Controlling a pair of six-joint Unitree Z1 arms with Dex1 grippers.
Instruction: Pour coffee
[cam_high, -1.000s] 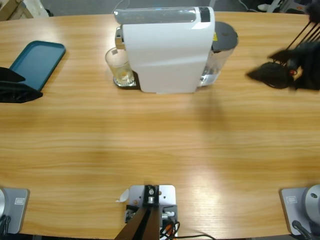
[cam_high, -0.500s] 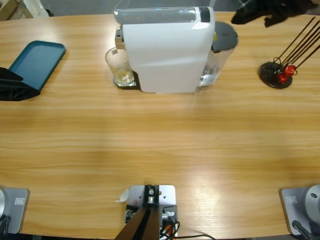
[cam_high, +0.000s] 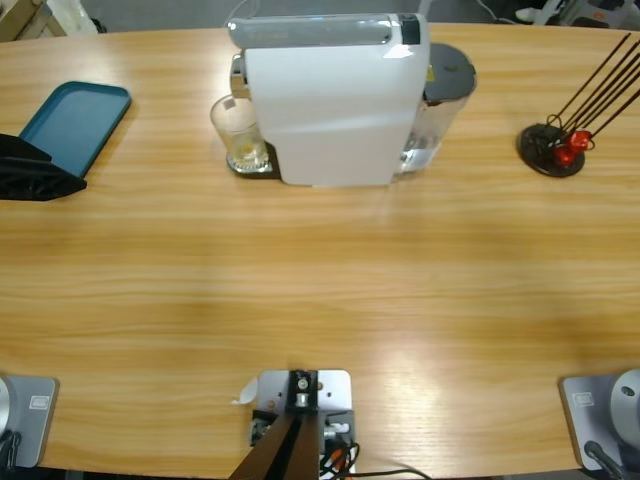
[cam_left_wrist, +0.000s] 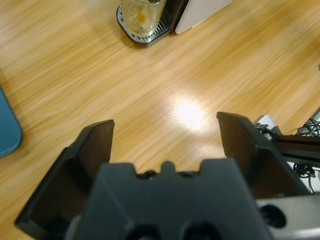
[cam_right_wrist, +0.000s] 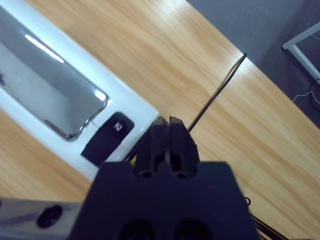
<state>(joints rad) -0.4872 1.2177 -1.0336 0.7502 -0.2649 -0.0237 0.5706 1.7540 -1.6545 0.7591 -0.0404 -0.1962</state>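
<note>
Gone from the overhead view, the right gripper (cam_right_wrist: 166, 122) is hovering, jaws closed, above the white coffee machine (cam_high: 335, 100), likely to press its button, while the left gripper (cam_left_wrist: 165, 137), jaws open, is facing the glass tumbler (cam_high: 238, 135) at the spout.

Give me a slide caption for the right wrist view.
Right gripper, jaws shut and empty, poised above the white coffee machine's top near its black button.

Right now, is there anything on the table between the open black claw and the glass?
No. In the left wrist view, only bare wooden table lies between the left gripper and the glass.
</note>
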